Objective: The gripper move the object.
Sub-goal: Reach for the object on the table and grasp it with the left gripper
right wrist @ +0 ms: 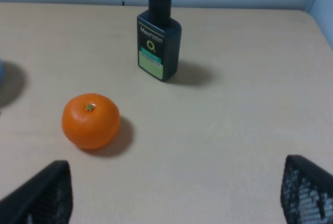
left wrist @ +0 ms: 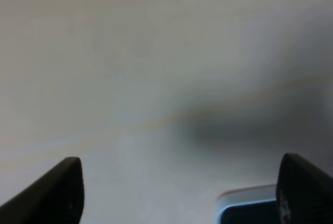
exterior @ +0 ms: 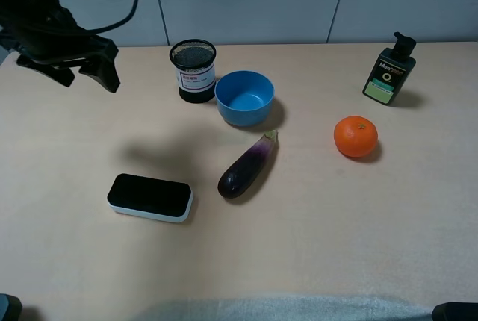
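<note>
Dark jaw tips sit closest to the lens in both wrist views, one at each lower corner with a wide gap between. The left gripper (left wrist: 182, 195) and the right gripper (right wrist: 177, 195) both have their jaws apart and hold nothing. Neither wrist view shows the eggplant, and the left one is badly blurred.

In the high view the eggplant (exterior: 249, 166) lies flat near the middle of the table (exterior: 75, 261). Its long axis runs on a diagonal. The green stem end points at a blue bowl (exterior: 244, 101) just beside it. The fat dark end points toward an eraser (exterior: 149, 197), near but apart.

The left gripper (exterior: 89, 82) hangs over the far left corner and appears raised, with a soft shadow on the table below. From its jaws the eggplant lies well away: toward the robot's right, nearer the front edge, and lower down.

The right jaws face an orange (right wrist: 90, 121) and a bottle (right wrist: 158, 41). From them the eggplant lies to the robot's left, past the orange. In the high view only a dark scrap at the front right corner may be this gripper; I cannot tell.

The left arm looks the nearer of the two. A grasp would likely need the jaws set crosswise to that diagonal, over the slim body.
</note>
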Robot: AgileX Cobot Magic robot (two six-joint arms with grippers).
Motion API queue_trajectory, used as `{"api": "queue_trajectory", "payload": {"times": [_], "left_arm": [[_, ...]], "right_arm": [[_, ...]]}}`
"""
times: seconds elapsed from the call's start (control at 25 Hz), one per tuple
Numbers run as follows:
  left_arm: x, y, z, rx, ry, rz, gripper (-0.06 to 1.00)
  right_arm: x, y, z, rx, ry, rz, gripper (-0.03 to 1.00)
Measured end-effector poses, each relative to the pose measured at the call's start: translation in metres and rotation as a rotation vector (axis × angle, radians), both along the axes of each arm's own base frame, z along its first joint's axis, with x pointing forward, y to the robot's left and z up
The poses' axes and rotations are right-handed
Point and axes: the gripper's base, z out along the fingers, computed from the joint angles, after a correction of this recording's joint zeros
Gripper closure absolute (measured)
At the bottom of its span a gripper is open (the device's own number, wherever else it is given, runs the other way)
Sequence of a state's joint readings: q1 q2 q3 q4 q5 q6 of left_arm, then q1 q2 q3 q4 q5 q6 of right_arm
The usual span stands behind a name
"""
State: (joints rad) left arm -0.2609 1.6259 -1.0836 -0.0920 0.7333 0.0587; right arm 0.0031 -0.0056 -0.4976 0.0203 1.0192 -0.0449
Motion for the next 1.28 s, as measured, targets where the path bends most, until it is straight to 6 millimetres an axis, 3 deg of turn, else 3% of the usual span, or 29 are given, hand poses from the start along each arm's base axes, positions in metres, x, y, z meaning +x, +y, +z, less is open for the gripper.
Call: {"api": "queue_trajectory", "payload": {"times": [0.32,0.64,1.0,1.28], "left_arm": [[0.008,-0.08,-0.009,-0.011,0.036,-0.144,0.19],[0.001,-0.148,-0.035,0.009,0.088,-0.275,0.19],[-0.017,-0.195,-0.071,0.052,0.168,-0.334,0.19],[-0.024,-0.223,-0.072,0.033,0.162,-0.314,0.19]], "right_arm": [[0.0,0.0,0.0,0.001,0.0,0.0,0.36],[0.0,0.0,0.0,0.001,0.0,0.0,0.36],[0.0,0.0,0.0,0.001,0.0,0.0,0.36],[0.0,0.0,0.0,0.002,-0.001,0.002,0.36]]}}
